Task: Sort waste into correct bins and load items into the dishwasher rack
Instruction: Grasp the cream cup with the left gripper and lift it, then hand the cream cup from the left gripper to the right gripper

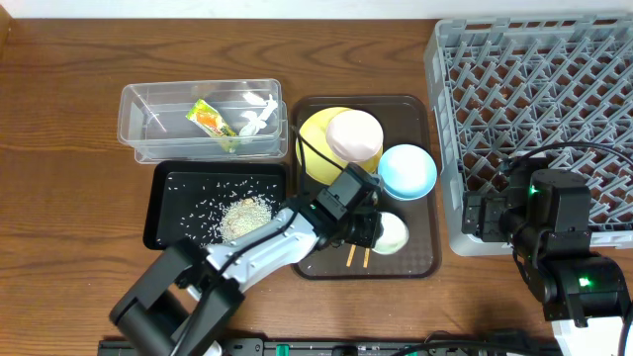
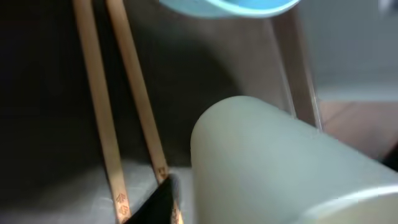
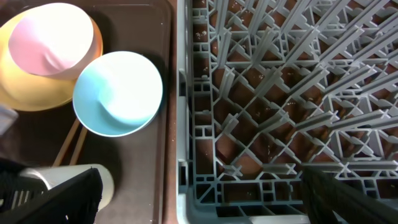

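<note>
The small white cup (image 1: 390, 234) is seen at lower centre of the overhead frame, on the brown tray (image 1: 417, 249), beside the two chopsticks (image 1: 356, 256). The left gripper (image 1: 366, 225) is placed against it; whether it is clamped cannot be told. The right gripper (image 3: 202, 202) is held spread over the lower left edge of the rack (image 1: 539, 99).

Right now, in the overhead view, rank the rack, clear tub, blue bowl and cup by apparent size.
1. rack
2. clear tub
3. blue bowl
4. cup, partly hidden but still clearly smallest
</note>
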Tool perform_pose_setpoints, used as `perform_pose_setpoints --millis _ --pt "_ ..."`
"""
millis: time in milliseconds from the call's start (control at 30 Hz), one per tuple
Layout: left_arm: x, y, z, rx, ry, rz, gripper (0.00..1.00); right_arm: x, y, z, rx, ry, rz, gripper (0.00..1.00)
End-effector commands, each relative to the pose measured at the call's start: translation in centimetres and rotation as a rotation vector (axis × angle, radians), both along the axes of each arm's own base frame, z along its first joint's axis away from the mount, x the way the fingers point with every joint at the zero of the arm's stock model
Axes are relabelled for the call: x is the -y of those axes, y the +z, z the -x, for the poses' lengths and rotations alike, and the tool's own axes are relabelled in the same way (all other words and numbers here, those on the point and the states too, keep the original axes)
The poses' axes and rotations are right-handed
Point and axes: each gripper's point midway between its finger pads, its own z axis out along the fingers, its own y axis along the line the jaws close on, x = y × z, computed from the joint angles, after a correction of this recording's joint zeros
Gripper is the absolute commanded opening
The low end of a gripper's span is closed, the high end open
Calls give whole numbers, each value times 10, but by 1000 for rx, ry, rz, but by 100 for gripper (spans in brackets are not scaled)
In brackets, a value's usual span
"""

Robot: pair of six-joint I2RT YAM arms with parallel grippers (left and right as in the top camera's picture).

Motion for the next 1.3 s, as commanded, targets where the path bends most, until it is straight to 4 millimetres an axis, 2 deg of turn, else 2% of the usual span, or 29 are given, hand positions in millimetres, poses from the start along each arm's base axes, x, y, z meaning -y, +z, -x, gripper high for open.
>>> perform_pose_setpoints --millis 0,33,200,367,467,533,600,700,833,967,1100,1267 --pt "-1 0 -3 0 8 -1 10 2 7 -1 17 -16 -5 99" --pt "-2 2 -5 4 14 2 6 2 7 -1 17 -16 -5 99" --pt "-19 24 -21 17 74 32 6 4 8 -2 21 -26 6 99" --pt "-34 72 -43 9 149 200 6 0 13 -10 53 -24 -24 100" --pt "-43 101 -70 -4 235 350 6 -29 13 -16 46 88 -143 97" --pt "-45 122 -86 -21 247 479 6 -58 11 -17 20 210 -260 97" --pt "-44 143 -92 -34 202 603 7 -88 13 -13 -4 372 -375 97" --pt "-41 169 -90 -81 94 754 6 -127 21 -3 -7 629 -522 98" --pt "-37 176 -73 -177 -15 820 6 -152 29 -2 25 840 -647 98" --pt "-35 182 -56 -232 -102 845 6 -162 34 -14 78 928 -714 98" --pt "-32 183 -50 -246 -126 847 6 -173 56 -12 169 1087 -816 96" --pt "-29 184 -44 -280 -135 849 6 -174 58 -15 193 1103 -812 94"
